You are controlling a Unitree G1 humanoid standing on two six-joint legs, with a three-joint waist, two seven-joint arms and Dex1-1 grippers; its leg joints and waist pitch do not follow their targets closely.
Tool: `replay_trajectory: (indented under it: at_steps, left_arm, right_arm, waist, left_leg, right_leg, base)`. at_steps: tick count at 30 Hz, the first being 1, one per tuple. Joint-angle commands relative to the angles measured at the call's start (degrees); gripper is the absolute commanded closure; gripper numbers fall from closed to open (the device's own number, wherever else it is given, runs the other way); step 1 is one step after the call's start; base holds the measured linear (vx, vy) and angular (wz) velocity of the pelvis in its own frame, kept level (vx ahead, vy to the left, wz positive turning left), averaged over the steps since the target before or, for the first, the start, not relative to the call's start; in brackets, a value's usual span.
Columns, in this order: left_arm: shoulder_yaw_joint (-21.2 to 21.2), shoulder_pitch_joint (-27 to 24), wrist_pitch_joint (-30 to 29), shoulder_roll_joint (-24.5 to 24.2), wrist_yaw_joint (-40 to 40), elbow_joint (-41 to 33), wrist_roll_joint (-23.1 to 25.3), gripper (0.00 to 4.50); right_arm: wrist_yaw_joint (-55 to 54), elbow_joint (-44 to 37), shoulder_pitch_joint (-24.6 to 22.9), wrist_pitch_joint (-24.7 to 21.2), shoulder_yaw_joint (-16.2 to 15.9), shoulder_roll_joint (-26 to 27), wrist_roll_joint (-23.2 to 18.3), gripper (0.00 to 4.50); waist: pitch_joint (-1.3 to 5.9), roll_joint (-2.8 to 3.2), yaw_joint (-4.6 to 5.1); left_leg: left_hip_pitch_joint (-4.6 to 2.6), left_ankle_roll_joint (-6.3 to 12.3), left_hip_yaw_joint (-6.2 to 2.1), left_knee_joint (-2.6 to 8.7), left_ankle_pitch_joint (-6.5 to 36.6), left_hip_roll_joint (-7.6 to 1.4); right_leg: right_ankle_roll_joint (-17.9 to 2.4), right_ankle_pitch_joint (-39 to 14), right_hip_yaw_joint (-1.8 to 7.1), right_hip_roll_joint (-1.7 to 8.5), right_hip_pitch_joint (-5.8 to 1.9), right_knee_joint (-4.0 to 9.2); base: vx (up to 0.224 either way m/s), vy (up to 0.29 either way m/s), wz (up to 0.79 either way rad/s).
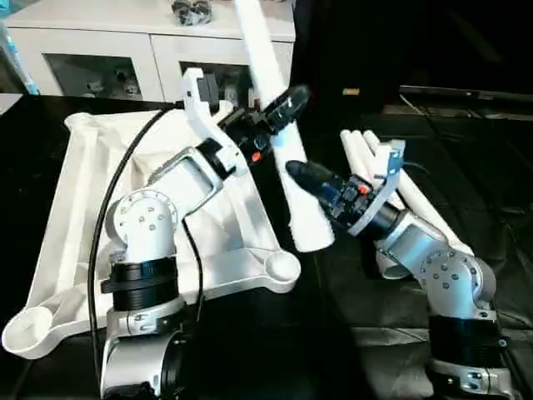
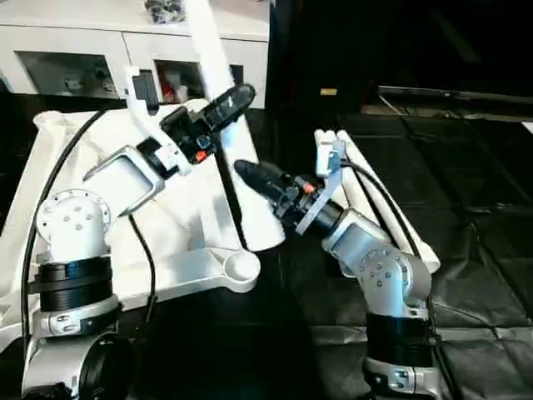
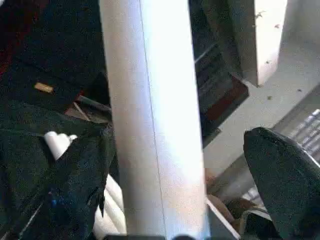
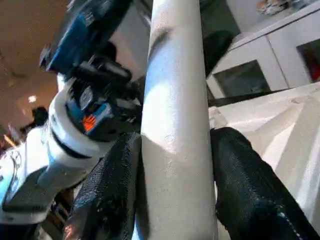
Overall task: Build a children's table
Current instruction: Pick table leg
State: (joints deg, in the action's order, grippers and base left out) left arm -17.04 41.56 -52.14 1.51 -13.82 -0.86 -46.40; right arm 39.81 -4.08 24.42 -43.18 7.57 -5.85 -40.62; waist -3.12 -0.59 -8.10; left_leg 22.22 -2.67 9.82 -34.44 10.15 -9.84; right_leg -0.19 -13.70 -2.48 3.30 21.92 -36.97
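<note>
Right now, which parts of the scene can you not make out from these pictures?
- Top end of the held leg: cut by the upper edge, head views.
- Far corner sockets of the tabletop: hidden by the left arm.
- Items inside the cabinet: too small, blurred.
- Near ends of the spare legs: partly hidden by the right arm.

White cabinet (image 1: 125, 37) at back, glass-fronted shelves holding small items, dark clutter (image 1: 191, 10) on top. Black wrinkled sheet (image 1: 491, 192) covers the worktable. Dark wall (image 1: 416, 42) beyond to the right.

Long round white plastic leg (image 4: 177, 125), smooth with a slight sheen; black end effector fingers (image 4: 247, 185), matt and finely textured; brushed silver metal forearms (image 1: 179, 179).
</note>
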Motion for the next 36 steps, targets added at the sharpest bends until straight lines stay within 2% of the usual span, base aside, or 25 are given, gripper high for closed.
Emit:
replay_trajectory:
  at_steps: [1, 2, 4, 5, 7, 8, 9, 12, 16, 17, 18, 21, 22, 24, 27, 32, 36]
  left_arm:
    - [1.02, 1.84, -0.23, -0.18, 1.14, -0.2, 0.39, 0.35]
    - [0.79, 2.06, -0.32, 0.03, 1.57, -0.03, 0.03, 0.43]
    - [0.58, 2.22, -0.4, 0.2, 1.9, 0.11, -0.28, 0.58]
    - [0.74, 2.61, -0.65, 0.1, 1.76, -0.04, -0.18, 0.73]
    - [0.8, 2.82, -0.85, 0.09, 2.04, -0.26, -0.24, 0.79]
    - [0.88, 2.86, -0.75, 0.06, 2.05, -0.29, -0.12, 1.06]
    - [1.21, 3.06, -0.5, -0.06, 2.22, -0.44, 0.04, 1.06]
    - [1.6, 3.23, -0.56, -0.17, 2.21, -0.57, -0.26, 1.29]
    - [2.43, 3.08, -1.03, -0.4, 2.44, -0.42, -0.06, 1.67]
    - [2.91, 2.88, -1.06, -0.49, 2.22, -0.44, 0.24, 1.83]
    - [2.91, 2.88, -1.06, -0.49, 2.22, -0.44, 0.24, 1.83]
    - [4.76, 2.44, -0.72, -1.44, 1.49, -0.48, 1.99, 2.01]
    - [8.11, 1.93, 0.16, -3.53, 0.05, -0.71, 5.15, 2.08]
    - [11.43, 1.35, 1.71, -5.29, -0.77, -0.67, 8.61, 2.32]
    - [14.9, 0.95, 4.34, -7.2, -0.84, 0.1, 12.96, 2.48]
    - [12.98, 1.04, 4.5, -5.96, 0.58, 0.74, 12.0, 2.68]
    - [11.15, 0.76, 3.24, -5.17, 1.44, 1.57, 10.56, 2.73]
  right_arm:
    - [-0.57, -1.45, -0.1, 3.12, -2.0, -0.89, 3.33, 2.69]
    - [-1.14, -1.29, -0.03, 3.89, -2.56, -0.93, 4.46, 2.69]
    - [-1.53, -1.19, 0.01, 4.4, -2.94, -0.95, 5.17, 2.69]
    - [-2.27, -0.83, 0.04, 6.22, -4.59, -1.43, 7.67, 2.69]
    - [-2.97, -0.69, 0.02, 7.24, -5.54, -1.7, 9.13, 2.69]
    - [-3.06, -0.65, 0.04, 7.34, -5.63, -1.72, 9.3, 2.7]
    - [-3.65, -0.46, 0.09, 7.75, -6.13, -1.87, 10.17, 2.7]
    - [-3.85, -0.27, 0.08, 8.62, -6.99, -2.26, 11.43, 2.7]
    - [-4.17, 0.37, 0.22, 10.11, -7.79, -2.43, 12.67, 2.71]
    - [-4.15, 0.47, 0.28, 10.46, -8.1, -2.57, 12.97, 2.72]
    - [-4.15, 0.47, 0.28, 10.46, -8.1, -2.57, 12.97, 2.72]
    - [-4.19, 0.62, 0.36, 11.15, -8.66, -2.72, 13.69, 2.72]
    - [-4.26, 0.51, 0.41, 11.25, -8.86, -2.83, 14.07, 2.72]
    - [-4.25, 0.18, 0.36, 11.33, -9.09, -3.06, 14.43, 2.72]
    - [-4.05, -0.09, 0.28, 11.68, -9.65, -3.47, 14.91, 2.72]
    - [-3.92, -0.33, 0.22, 12.04, -10.04, -3.67, 15.39, 2.72]
    - [-3.62, -0.3, 0.36, 12.57, -10.95, -4.16, 16.23, 2.72]
  waist:
    - [3.82, -0.12, 0.1]
    - [3.79, 0.08, 0.1]
    - [3.76, -0.06, 0.15]
    - [3.77, 0.81, 0.09]
    - [3.8, 0.35, 0.18]
    - [3.81, 0.39, 0.24]
    - [3.85, 0.57, 0.31]
    - [3.83, 0.55, 0.3]
    - [3.79, 0.6, 0.42]
    - [3.79, 0.82, 0.45]
    - [3.78, 0.76, 0.48]
    - [3.73, 0.75, 0.57]
    - [3.73, 0.91, 0.57]
    - [3.79, 0.95, 0.6]
    - [3.8, 1.01, 0.59]
    - [3.86, 0.91, 0.62]
    - [3.79, 0.91, 0.66]
  left_leg:
    - [-1.02, -0.52, -1.16, 3.67, 4.14, -2.93]
    - [-1.04, -0.83, -1.14, 3.71, 4.61, -2.85]
    - [-1.09, -1.2, -1.16, 3.77, 5.24, -2.88]
    - [-1.09, -1.51, -1.27, 3.72, 5.69, -2.87]
    - [-1.08, -1.83, -1.27, 3.8, 5.77, -2.85]
    - [-1.07, -1.89, -1.29, 3.82, 5.57, -2.85]
    - [-1.12, -1.96, -1.3, 3.77, 5.57, -2.86]
    - [-1.07, -1.9, -1.3, 3.77, 5.5, -2.79]
    - [-1.08, -1.68, -1.28, 3.77, 6.21, -2.8]
    - [-1.06, -1.77, -1.32, 3.75, 6.21, -2.81]
    - [-1.09, -1.77, -1.3, 3.78, 6.45, -2.81]
    - [-1.14, -1.74, -1.31, 3.82, 6.85, -2.82]
    - [-1.15, -1.71, -1.38, 3.85, 6.64, -2.87]
    - [-1.23, -1.71, -1.43, 3.91, 6.15, -3.01]
    - [-1.19, -2.1, -1.39, 3.85, 6.17, -2.94]
    - [-1.13, -2.32, -1.33, 3.74, 5.89, -2.89]
    - [-1.14, -2.01, -1.26, 3.73, 6.25, -2.86]
  right_leg:
    - [-9.56, 1.47, 2.62, 4.68, -2.74, 4.52]
    - [-9.4, 0.8, 2.67, 4.69, -2.74, 4.57]
    - [-9.19, 0.18, 2.69, 4.67, -2.73, 4.66]
    - [-9.15, 0.01, 2.72, 4.7, -2.64, 4.68]
    - [-8.95, 0.39, 2.69, 4.6, -2.78, 4.71]
    - [-9.08, 1.05, 2.66, 4.56, -2.78, 4.63]
    - [-9.21, 1.84, 2.68, 4.49, -2.72, 4.58]
    - [-9.55, 2.96, 2.66, 4.48, -2.87, 4.47]
    - [-9.73, 2.52, 2.68, 4.49, -2.88, 4.57]
    - [-9.81, 2.54, 2.69, 4.51, -2.87, 4.51]
    - [-9.8, 2.41, 2.69, 4.46, -2.87, 4.62]
    - [-9.56, 1.67, 2.7, 4.45, -2.82, 4.7]
    - [-9.4, 1.75, 2.7, 4.41, -2.83, 4.63]
    - [-8.78, 2.36, 2.7, 4.38, -2.72, 4.56]
    - [-8.93, 3.3, 2.7, 4.42, -2.82, 4.48]
    - [-10.15, 4.85, 2.7, 4.51, -2.97, 4.24]
    - [-10.67, 4.07, 2.69, 4.49, -2.95, 4.33]
  base:
    - [0.0, 0.0, 0.0]
    - [0.0, 0.0, 0.0]
    - [0.0, 0.0, 0.0]
    - [0.0, 0.0, 0.0]
    - [0.0, 0.0, 0.0]
    - [0.0, 0.0, 0.0]
    - [0.0, 0.0, 0.0]
    - [0.0, 0.0, 0.0]
    - [0.0, 0.0, 0.0]
    - [0.0, 0.0, 0.0]
    - [0.0, 0.0, 0.0]
    - [0.0, 0.0, 0.0]
    - [0.0, 0.0, 0.0]
    - [0.0, 0.0, 0.0]
    - [0.0, 0.0, 0.0]
    - [0.0, 0.0, 0.0]
    - [0.0, 0.0, 0.0]
